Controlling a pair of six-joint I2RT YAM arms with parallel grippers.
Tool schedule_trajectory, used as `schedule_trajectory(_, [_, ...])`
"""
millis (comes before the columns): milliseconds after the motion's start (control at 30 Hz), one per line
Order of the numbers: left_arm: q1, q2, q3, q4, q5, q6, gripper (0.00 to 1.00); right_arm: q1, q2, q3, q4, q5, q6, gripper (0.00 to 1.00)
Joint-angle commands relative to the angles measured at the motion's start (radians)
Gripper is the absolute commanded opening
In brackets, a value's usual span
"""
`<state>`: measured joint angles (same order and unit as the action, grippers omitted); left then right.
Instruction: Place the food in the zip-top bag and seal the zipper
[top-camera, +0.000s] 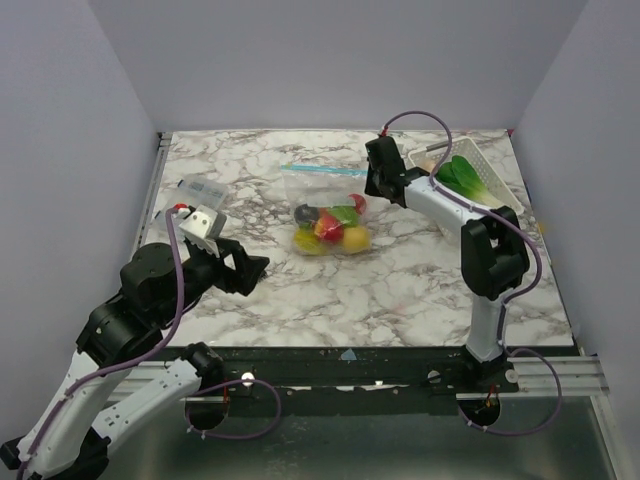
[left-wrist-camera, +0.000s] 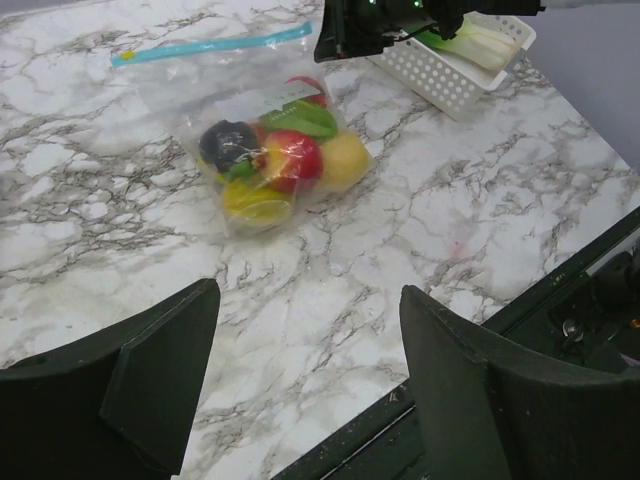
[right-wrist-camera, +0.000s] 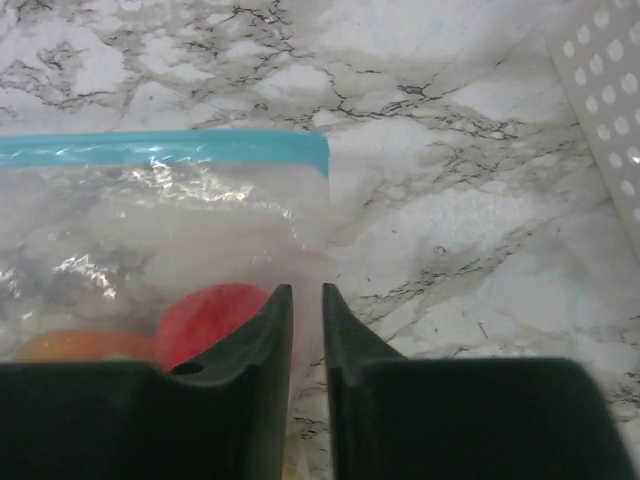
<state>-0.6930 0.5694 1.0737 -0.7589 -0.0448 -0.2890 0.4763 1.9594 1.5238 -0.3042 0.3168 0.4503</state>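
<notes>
The zip-top bag (top-camera: 325, 200) lies flat mid-table, its teal zipper (top-camera: 322, 170) along the far edge. The food (top-camera: 330, 228), red, yellow, green and one dark piece, is bunched inside at the near end. My right gripper (top-camera: 378, 185) hovers at the bag's right side. In the right wrist view its fingers (right-wrist-camera: 270, 330) stand a narrow gap apart over the bag's side edge, with the zipper (right-wrist-camera: 160, 148) ahead and a red piece (right-wrist-camera: 215, 315) to the left. My left gripper (left-wrist-camera: 310, 340) is wide open over bare marble, near-left of the bag (left-wrist-camera: 270, 150), holding nothing.
A white perforated basket (top-camera: 492, 180) holding a green leafy vegetable (top-camera: 462, 177) stands at the far right, just behind the right arm. A clear packet with a white label (top-camera: 200, 190) lies at the far left. The table's front edge (left-wrist-camera: 450, 350) is some way nearer me than the left gripper.
</notes>
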Motion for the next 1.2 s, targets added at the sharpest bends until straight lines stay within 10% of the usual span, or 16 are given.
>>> schedule_trajectory(0, [0.007,-0.034,0.023,-0.028,-0.032,-0.018,0.75,-0.005,0.015,0.037,0.005,-0.044,-0.052,0.30])
schedule_trajectory(400, [0.008,-0.086,0.034,0.017,-0.048,-0.013,0.79,-0.007,-0.433,-0.180,-0.022,-0.067,-0.173,0.70])
schedule_trajectory(533, [0.009,-0.103,0.038,0.046,-0.070,-0.013,0.84,-0.006,-0.649,-0.281,-0.047,-0.096,-0.192,0.97])
schedule_trajectory(667, [0.009,-0.117,0.055,0.070,-0.096,-0.010,0.99,-0.006,-0.860,-0.348,-0.091,-0.114,-0.223,1.00])
schedule_trajectory(1167, [0.009,-0.238,0.040,0.163,-0.254,0.001,0.99,-0.006,-1.473,-0.442,-0.149,0.035,-0.124,1.00])
